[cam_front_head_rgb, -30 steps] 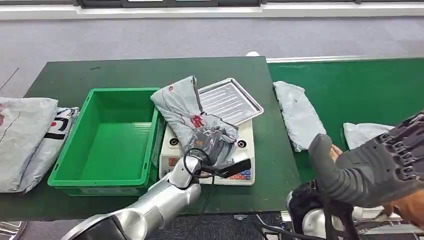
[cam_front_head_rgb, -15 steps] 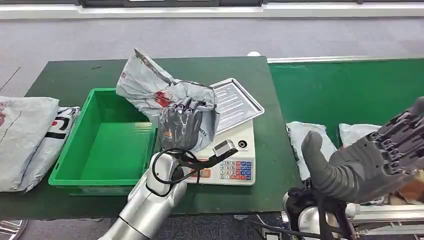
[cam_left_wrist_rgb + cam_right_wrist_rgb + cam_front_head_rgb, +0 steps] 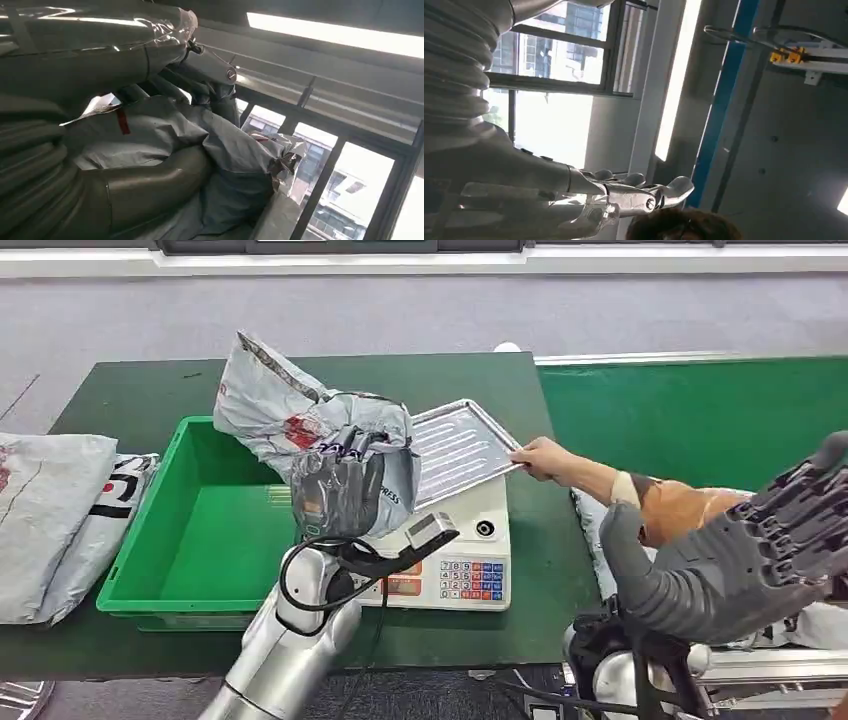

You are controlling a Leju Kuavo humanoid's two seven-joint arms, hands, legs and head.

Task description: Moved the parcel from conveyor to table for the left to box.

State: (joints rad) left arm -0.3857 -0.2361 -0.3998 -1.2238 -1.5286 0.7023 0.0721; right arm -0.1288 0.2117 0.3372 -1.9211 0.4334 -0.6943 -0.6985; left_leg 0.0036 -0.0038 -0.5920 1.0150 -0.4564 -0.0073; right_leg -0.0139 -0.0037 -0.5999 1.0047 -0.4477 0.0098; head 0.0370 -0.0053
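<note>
My left hand (image 3: 338, 495) grips a crumpled grey parcel (image 3: 290, 425) and holds it up over the right edge of the green box (image 3: 215, 525), beside the scale. In the left wrist view the thumb and fingers (image 3: 210, 65) are wrapped around the parcel (image 3: 150, 135). My right hand (image 3: 740, 560) hovers empty with its fingers apart at the near right, above the conveyor (image 3: 700, 410). The right wrist view has those fingers (image 3: 639, 192) stretched out with nothing in them.
A white scale (image 3: 460, 560) with a metal tray (image 3: 462, 445) stands right of the box. A person's hand (image 3: 545, 457) touches the tray's right corner. More grey parcels lie at the table's left end (image 3: 50, 510) and on the conveyor (image 3: 605, 525) under the person's arm.
My left hand has lifted the parcel off the scale tray and carried it left, over the box edge. A person's arm has reached in to the tray. The conveyor parcels slid nearer.
</note>
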